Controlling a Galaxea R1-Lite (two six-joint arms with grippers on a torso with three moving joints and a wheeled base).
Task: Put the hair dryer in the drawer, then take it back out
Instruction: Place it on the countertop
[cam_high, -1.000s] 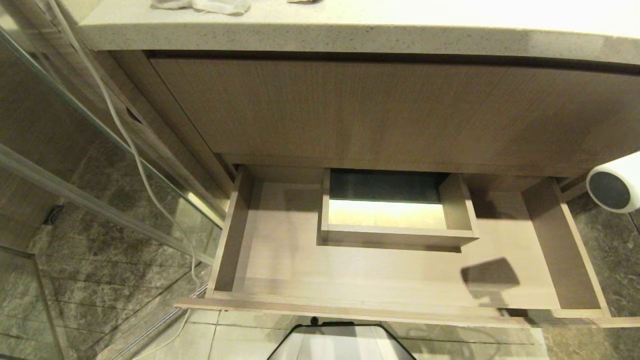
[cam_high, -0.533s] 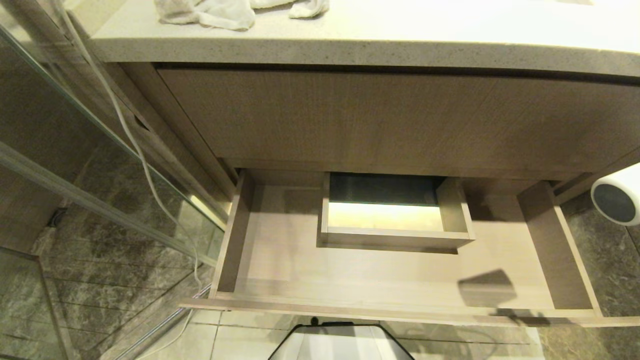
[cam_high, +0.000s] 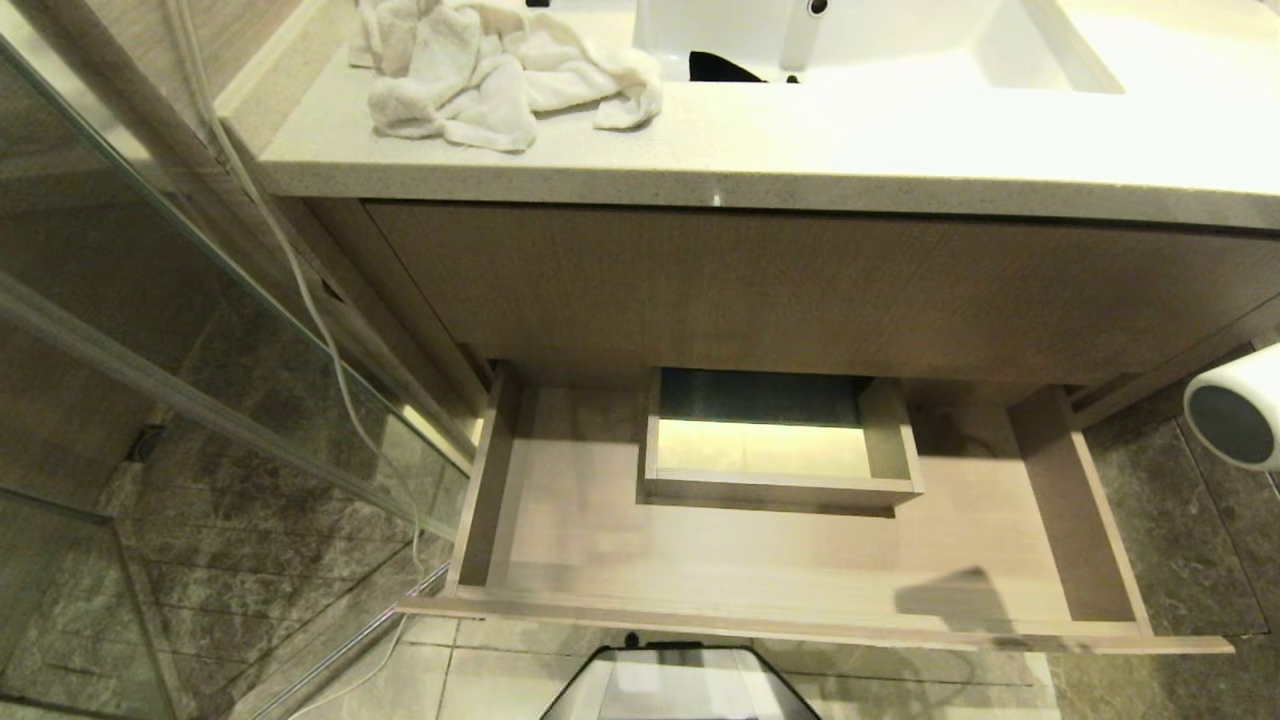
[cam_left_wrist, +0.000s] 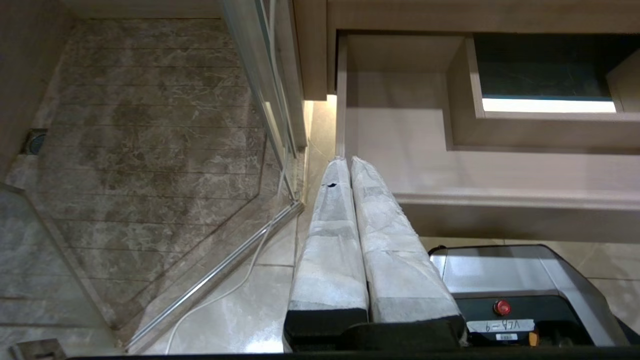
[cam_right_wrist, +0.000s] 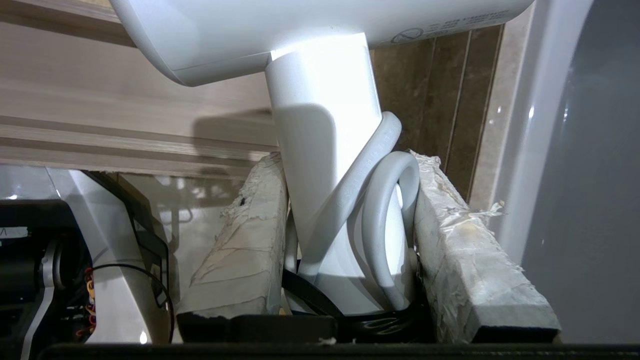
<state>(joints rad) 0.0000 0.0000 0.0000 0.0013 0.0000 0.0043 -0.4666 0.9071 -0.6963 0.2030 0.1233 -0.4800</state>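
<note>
My right gripper (cam_right_wrist: 345, 200) clamps the hair dryer (cam_right_wrist: 325, 150) by handle and cord; its barrel lies crosswise, grille facing me beyond the open drawer (cam_high: 780, 560) right edge. The barrel is cut off there. My left gripper (cam_left_wrist: 348, 165) has its jaws pressed together.

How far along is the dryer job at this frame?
Done: the drawer stands pulled open, and nothing lies on the part of its floor that shows. In hand: the right pincer grips the hair dryer by its handle and bundled cord, off the drawer's right end. The frame does not show whether it has been inside yet. The left pincer is shut and parked by the drawer's left front corner.
</note>
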